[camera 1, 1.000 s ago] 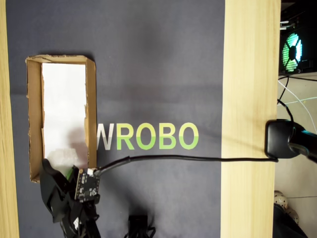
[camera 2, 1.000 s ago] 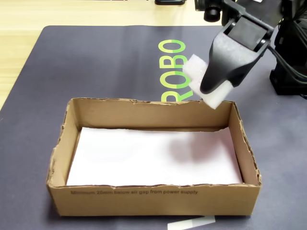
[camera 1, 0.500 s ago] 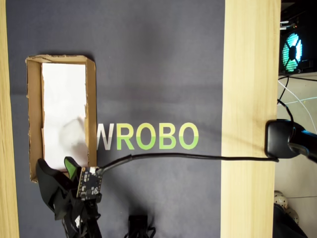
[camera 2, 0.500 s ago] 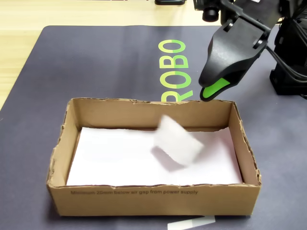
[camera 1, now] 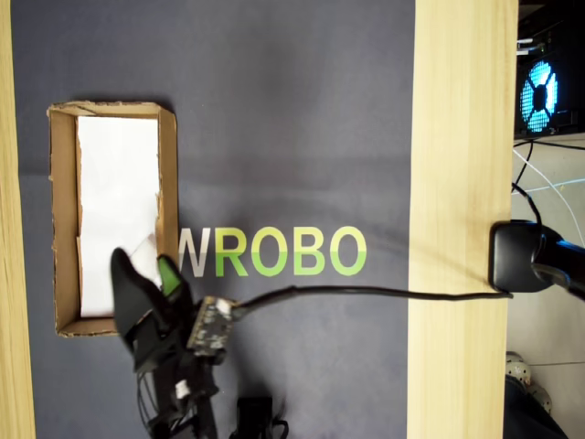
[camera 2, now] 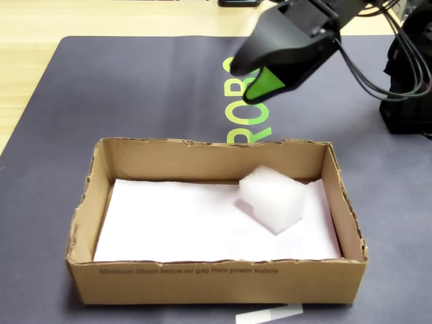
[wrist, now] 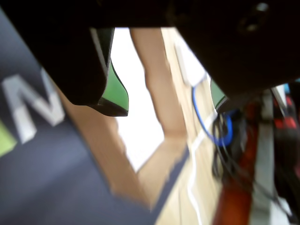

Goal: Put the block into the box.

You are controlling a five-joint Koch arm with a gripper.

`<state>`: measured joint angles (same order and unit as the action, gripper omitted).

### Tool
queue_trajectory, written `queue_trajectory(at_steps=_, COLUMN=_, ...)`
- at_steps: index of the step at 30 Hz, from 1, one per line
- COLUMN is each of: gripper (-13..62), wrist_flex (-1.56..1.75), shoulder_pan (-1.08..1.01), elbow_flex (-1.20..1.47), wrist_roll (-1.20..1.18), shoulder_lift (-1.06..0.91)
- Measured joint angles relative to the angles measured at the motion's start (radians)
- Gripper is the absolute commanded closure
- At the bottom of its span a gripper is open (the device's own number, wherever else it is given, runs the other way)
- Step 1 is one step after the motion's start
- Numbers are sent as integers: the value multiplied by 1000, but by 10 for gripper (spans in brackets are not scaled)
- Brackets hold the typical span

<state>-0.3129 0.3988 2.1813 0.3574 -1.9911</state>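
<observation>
In the fixed view the box (camera 2: 216,270) sits on the mat (camera 2: 135,88), and the block (camera 2: 271,199) rests tilted on its paper lining toward the right end. Above it the gripper (camera 2: 246,81) hangs with jaws well apart, holding nothing. The task looks done; a clean retreat should lift clear of the ragged far wall. Print on the near side seems to read "Minimum 20mm below air gap from power supply"; the mat shows "ROBO".

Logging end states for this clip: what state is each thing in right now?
block: resting inside the box on the paper lining, not held.
box: upright, open-topped, on the mat.
gripper: open, empty, raised behind the box's far wall.
paper lining: flat on the box floor.
</observation>
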Motion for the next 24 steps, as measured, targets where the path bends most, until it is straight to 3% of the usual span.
queue_trajectory(at_steps=10, gripper=146, wrist_flex=-2, shoulder_pan=-239, elbow_flex=126, wrist_roll=34, shoulder_lift=-107)
queue_trajectory(at_steps=24, gripper=148, wrist_flex=32, shoulder_pan=-350, elbow_flex=351, wrist_roll=86, shoulder_lift=-281)
